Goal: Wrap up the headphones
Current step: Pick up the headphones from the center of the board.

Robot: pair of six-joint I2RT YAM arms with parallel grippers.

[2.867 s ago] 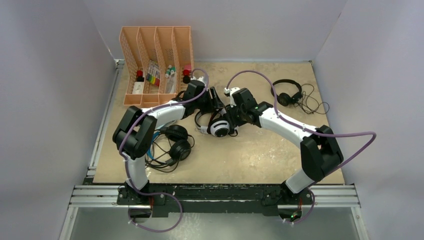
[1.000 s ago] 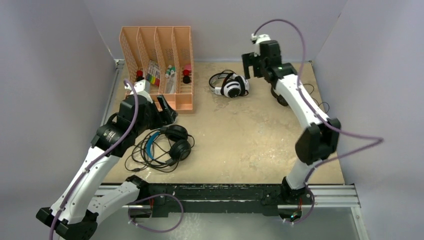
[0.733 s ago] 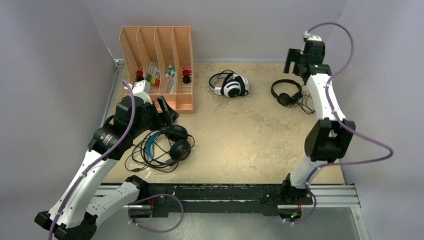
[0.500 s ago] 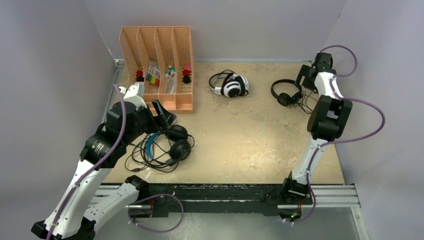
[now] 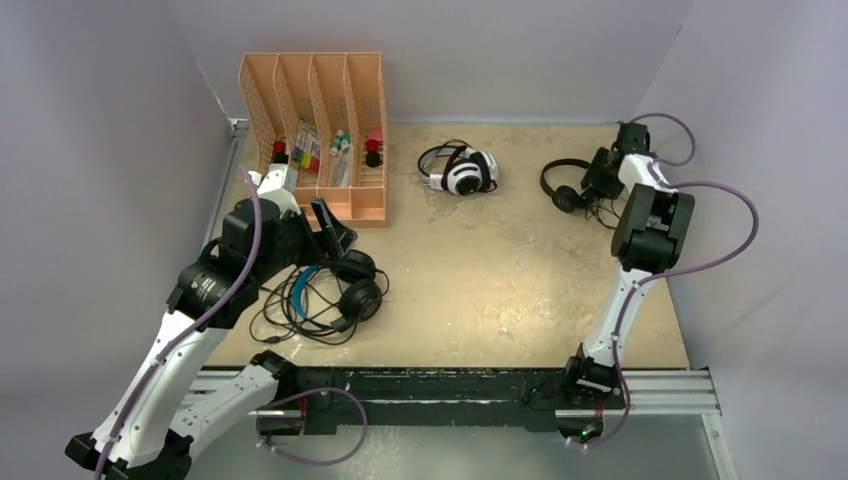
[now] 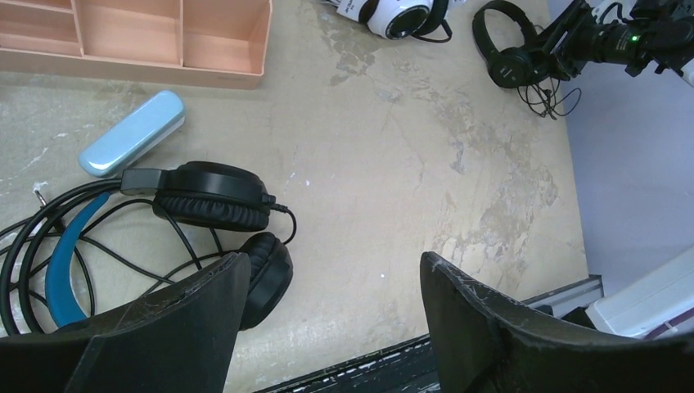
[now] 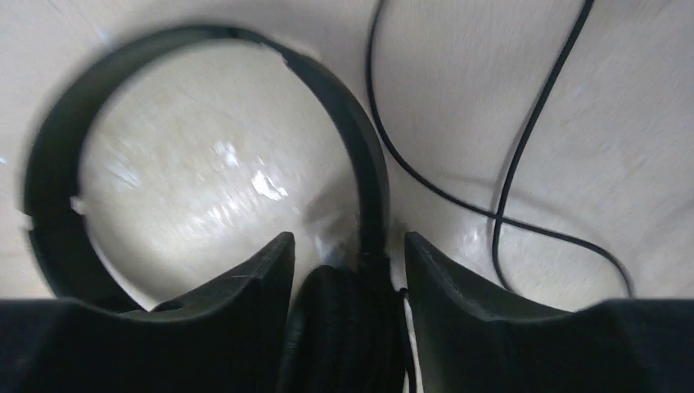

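Observation:
The slim all-black headphones (image 5: 563, 187) lie at the back right, their thin cable (image 7: 524, 139) looping beside them. My right gripper (image 5: 600, 178) is low over them, jaws open and straddling one earcup (image 7: 352, 327), headband (image 7: 360, 155) running away from the fingers. The white-and-black headphones (image 5: 462, 170) lie at the back centre. The blue-headband headphones (image 5: 335, 285) lie at the front left in a tangle of cable. My left gripper (image 5: 335, 228) hovers open and empty above them (image 6: 209, 196).
An orange slotted organizer (image 5: 315, 130) with small items stands at the back left. A light blue case (image 6: 131, 133) lies in front of it, by the blue-headband headphones. The right wall is close behind my right arm.
The white-and-black headphones were set down at the back centre. My right arm swung to the far right and lowered onto the slim black headphones. My left arm drew back over the blue-headband headphones.

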